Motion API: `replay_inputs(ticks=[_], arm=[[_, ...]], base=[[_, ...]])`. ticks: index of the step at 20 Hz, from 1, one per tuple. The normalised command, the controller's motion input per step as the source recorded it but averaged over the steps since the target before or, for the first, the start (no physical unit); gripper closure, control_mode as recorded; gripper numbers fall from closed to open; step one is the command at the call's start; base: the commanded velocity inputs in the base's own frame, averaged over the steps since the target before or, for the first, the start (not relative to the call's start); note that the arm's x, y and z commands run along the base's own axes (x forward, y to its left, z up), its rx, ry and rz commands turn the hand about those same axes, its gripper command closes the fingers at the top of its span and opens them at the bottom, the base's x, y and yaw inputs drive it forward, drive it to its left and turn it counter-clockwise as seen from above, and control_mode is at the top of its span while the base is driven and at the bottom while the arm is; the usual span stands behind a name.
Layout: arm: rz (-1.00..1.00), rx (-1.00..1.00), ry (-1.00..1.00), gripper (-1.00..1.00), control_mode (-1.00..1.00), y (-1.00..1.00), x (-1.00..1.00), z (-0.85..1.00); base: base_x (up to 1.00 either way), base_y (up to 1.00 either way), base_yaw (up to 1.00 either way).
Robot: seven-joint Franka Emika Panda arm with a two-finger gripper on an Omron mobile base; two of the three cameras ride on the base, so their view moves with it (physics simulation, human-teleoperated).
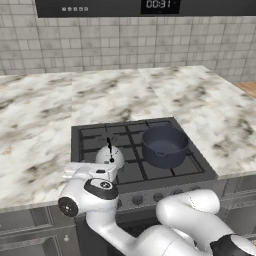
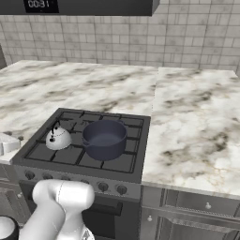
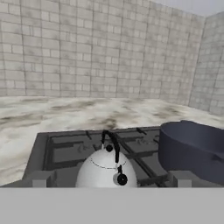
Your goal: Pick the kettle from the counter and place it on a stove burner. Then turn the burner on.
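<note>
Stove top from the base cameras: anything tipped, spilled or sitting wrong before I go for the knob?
Nothing stands out. The kettle stands upright on the grate over the front left stove burner, handle up. The dark pot sits level beside it on the cooktop. No spill shows on the counter.

My kettle (image 3: 107, 170) looked smooth, silvery-white metal with a soft sheen; the pot (image 1: 164, 145) was matt blue-grey; the counter (image 2: 197, 122) was polished veined marble; the grates (image 2: 70, 154) were dull black iron.
</note>
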Motion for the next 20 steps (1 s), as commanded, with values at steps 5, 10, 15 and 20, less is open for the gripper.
replay_inputs(ticks=[5,10,15,20], arm=[[0.04,-0.17,-0.13,-1.0,-1.0,0.1,-0.14,-0.73],[0.05,-0.17,-0.04,-1.0,-1.0,0.1,-0.05,-0.85],[0.04,-0.17,-0.02,-1.0,-1.0,0.09,-0.09,-0.9],[0.03,-0.09,-0.05,-1.0,-1.0,0.13,-0.07,-0.75]], base=[[0.0,0.0,0.0],[0.0,0.0,0.0],[0.0,0.0,0.0],[0.0,0.0,0.0]])
